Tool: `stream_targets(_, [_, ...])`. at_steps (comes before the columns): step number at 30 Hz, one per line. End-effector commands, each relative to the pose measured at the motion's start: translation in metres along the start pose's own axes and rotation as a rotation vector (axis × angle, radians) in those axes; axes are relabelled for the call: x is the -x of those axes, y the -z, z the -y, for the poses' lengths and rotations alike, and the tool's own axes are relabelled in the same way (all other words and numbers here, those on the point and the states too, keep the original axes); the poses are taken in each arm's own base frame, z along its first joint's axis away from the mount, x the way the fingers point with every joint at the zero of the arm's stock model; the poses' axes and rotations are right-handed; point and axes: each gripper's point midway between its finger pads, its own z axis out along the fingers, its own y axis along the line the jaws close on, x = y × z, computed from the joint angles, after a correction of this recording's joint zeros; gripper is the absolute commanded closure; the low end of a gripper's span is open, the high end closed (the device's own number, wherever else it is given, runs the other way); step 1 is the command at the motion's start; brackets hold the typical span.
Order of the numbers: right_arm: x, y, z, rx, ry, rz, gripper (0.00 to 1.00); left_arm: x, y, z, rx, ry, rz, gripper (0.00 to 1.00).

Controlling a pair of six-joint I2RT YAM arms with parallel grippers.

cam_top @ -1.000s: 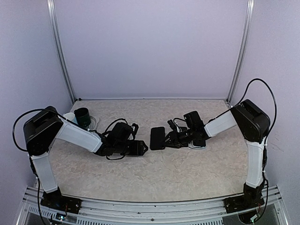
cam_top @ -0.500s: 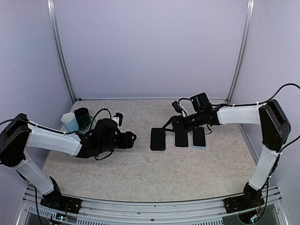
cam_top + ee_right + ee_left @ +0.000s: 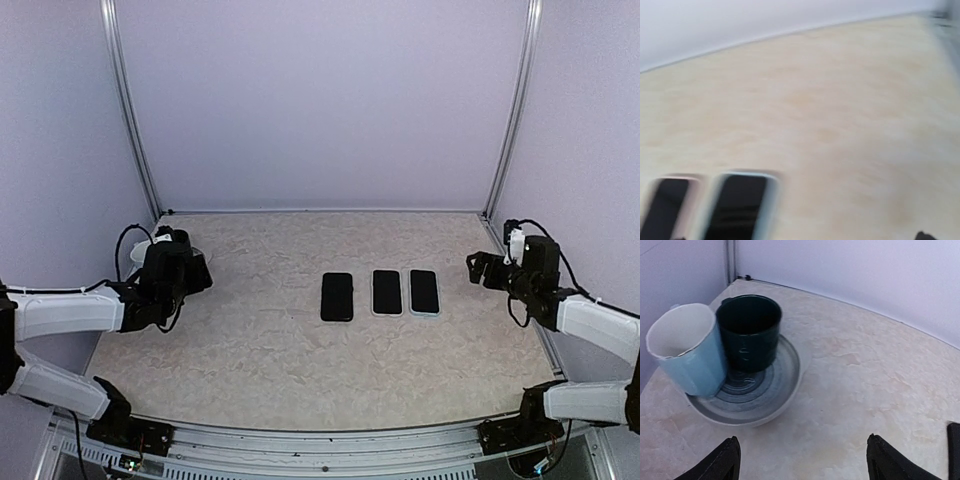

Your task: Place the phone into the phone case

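Phone [image 3: 337,296] lies flat at mid-table, leftmost of three dark slabs in a row; whether the white-rimmed slab [image 3: 386,292] and blue-rimmed slab [image 3: 424,292] beside it are cases cannot be told. Left gripper [image 3: 807,467] and right gripper [image 3: 478,268] hang at opposite sides, fingers spread and empty, the left facing a blue mug [image 3: 685,350] and green mug [image 3: 749,332] on a plate [image 3: 790,385].

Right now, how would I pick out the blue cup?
At the table's back left corner sits a grey plate. Of two cups on it, the blue cup is pale, white inside, and nearer the wall than the green cup.
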Motion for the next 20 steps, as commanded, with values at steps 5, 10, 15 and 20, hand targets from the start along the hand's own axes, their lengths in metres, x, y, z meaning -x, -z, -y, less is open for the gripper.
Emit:
stream_targets(5, [-0.003, 0.038, 0.075, -0.366, -0.141, 0.301, 0.01, 0.013, 0.004, -0.077, 0.275, 0.095, 0.122, 0.06])
stream_targets(10, [-0.006, 0.038, 0.075, -0.366, -0.137, 0.284, 0.01, 0.024, 0.006, -0.076, 0.244, 0.091, 0.168, 0.05])
stream_targets(15, [-0.004, 0.037, 0.070, -0.338, -0.113, 0.280, 0.01, 0.036, 0.016, -0.088, 0.305, 0.038, 0.215, 0.03])
stream_targets(20, [-0.003, 0.035, 0.063, -0.298, -0.091, 0.279, 0.01, 0.033, 0.018, -0.091, 0.297, 0.045, 0.215, 0.02])
